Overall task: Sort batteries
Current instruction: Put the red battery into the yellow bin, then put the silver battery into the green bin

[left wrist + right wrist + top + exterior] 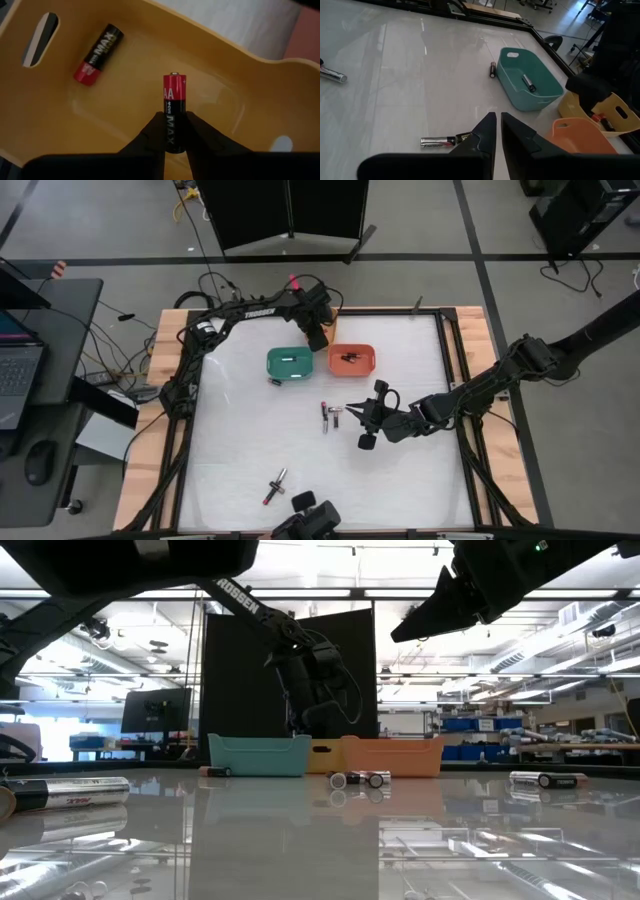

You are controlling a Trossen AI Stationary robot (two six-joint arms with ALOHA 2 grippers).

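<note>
Above yellow plastic bin [240, 100], left claw [172, 131] clamped on red-and-black AA battery [174, 107], long axis pointing forward beyond fingertips.

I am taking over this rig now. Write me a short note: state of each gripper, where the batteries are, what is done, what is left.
Left gripper: over the yellow bin, pinching a red-and-black AA battery; release looks near.
Right gripper: above mid-table, fingers shut, holding nothing.
Done: one battery in yellow bin, one in teal bin, some in orange bin.
Left: pair at table centre, pair near the front edge, one beside the teal bin.
</note>
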